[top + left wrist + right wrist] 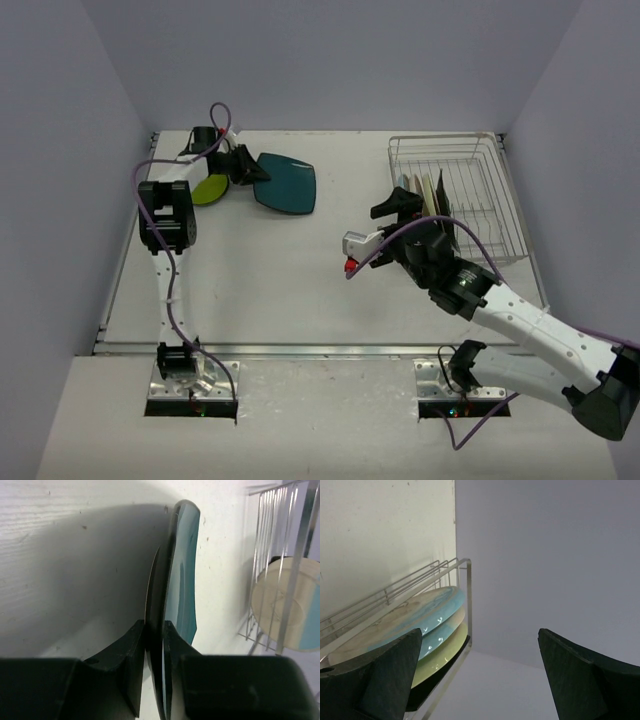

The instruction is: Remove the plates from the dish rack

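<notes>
A dark teal rounded-square plate point(287, 183) lies at the back left of the table, next to a small lime-green plate point(209, 189). My left gripper point(247, 166) is shut on the teal plate's edge point(172, 605), one finger on each face. The silver wire dish rack point(478, 175) stands at the back right with several plates point(432, 198) upright in its near-left slots. In the right wrist view these plates point(415, 625) are cream, light blue and pale green. My right gripper point(398, 205) is open and empty, just left of the rack's plates.
The table's white top point(300, 270) ends at a metal strip along the near edge. Grey walls close in the left, back and right. A purple cable loops over the right arm near the rack's front. The cream-and-blue plate also shows in the left wrist view point(290, 605).
</notes>
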You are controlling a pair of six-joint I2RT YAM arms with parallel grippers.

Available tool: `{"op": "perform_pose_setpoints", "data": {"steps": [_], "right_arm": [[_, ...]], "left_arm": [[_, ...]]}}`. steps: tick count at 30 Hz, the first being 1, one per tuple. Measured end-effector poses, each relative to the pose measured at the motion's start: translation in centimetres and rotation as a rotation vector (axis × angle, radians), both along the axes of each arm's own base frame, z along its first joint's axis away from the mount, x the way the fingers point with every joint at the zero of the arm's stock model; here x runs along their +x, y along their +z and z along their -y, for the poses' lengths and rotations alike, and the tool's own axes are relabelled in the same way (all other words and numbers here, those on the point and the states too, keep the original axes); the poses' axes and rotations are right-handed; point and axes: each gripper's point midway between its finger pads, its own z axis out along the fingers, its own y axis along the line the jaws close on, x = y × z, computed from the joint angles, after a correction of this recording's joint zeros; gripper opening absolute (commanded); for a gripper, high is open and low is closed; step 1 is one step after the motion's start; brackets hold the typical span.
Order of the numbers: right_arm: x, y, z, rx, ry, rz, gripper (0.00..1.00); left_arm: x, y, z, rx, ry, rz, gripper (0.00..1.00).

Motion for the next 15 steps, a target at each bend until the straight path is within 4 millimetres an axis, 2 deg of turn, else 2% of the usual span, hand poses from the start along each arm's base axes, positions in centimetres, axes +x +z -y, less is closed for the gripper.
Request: {"op": "perform_pose_setpoints", "data": {"steps": [2,6,7,10,15], "right_arm": [[0.0,0.6,0.5,0.021,-0.038,-0.013,0.99],[0.0,1.0,1.2,0.042,-0.094,-0.039,0.99],[0.0,0.9,1.3,0.040,-0.102,-0.045,0.99],[0.1,0.7,1.5,0.035,-0.122,-0.062,0.99],[0.3,0.1,1.5,0.016,-0.136,-0.087,0.99]], "left_arm": [[0.0,-0.8,0.2,-0.026,0.001,-0.029,0.00],[0.5,-0.7,0.2,-0.030,0.006,-0.026,0.03],[0.7,-0.6,0.0,-0.020,0.011,-0.021,0.11],[1.7,-0.7,-0.3,0.023,0.024,0.002,0.24],[3.4,-2.2,-2.0,0.173,0.081,0.033,0.39]]}}
